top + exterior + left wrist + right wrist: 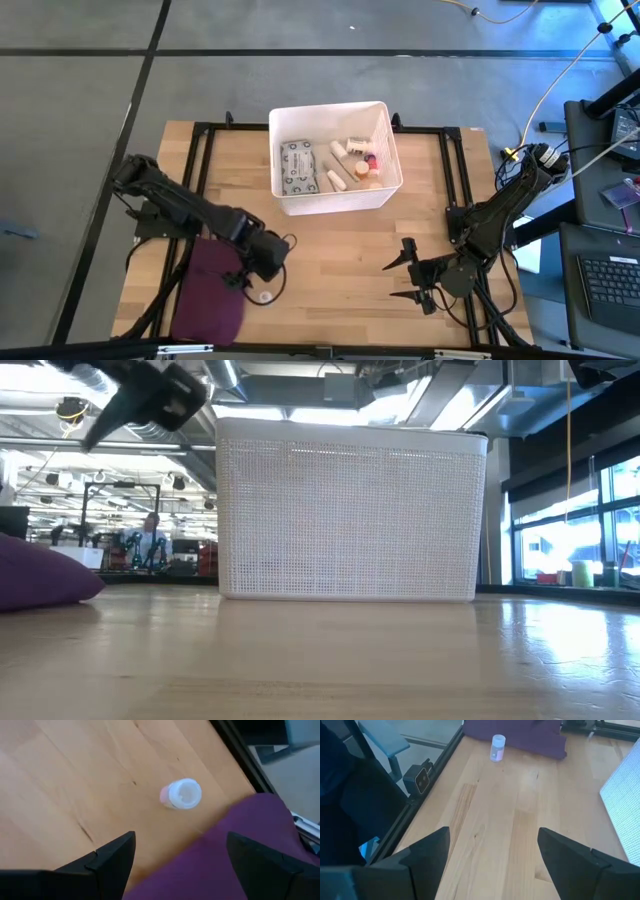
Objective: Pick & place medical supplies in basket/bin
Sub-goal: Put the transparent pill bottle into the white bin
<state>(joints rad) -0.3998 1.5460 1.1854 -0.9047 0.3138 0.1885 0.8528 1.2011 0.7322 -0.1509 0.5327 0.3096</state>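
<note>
The left gripper [262, 268] hangs with its jaws spread and empty over the front left of the table, just above a small white bottle [180, 794] that stands on the bare wood right beside the edge of a maroon cloth [208, 292]. The right gripper [408, 277] waits high over the front right of the table, its jaws also spread with nothing between them. The table [330, 260] is pale wooden planking inside a black metal frame. Toward its far middle sits the white bin [285, 200], already holding a grey-green packet [298, 165] and several small bottles and tubes [352, 160]. Beyond the table lies grey floor, a desk with a keyboard [608, 285] at the right, and, seen low across the wood, an open hall with bright ceiling lights and a person [151, 540] far back.
</note>
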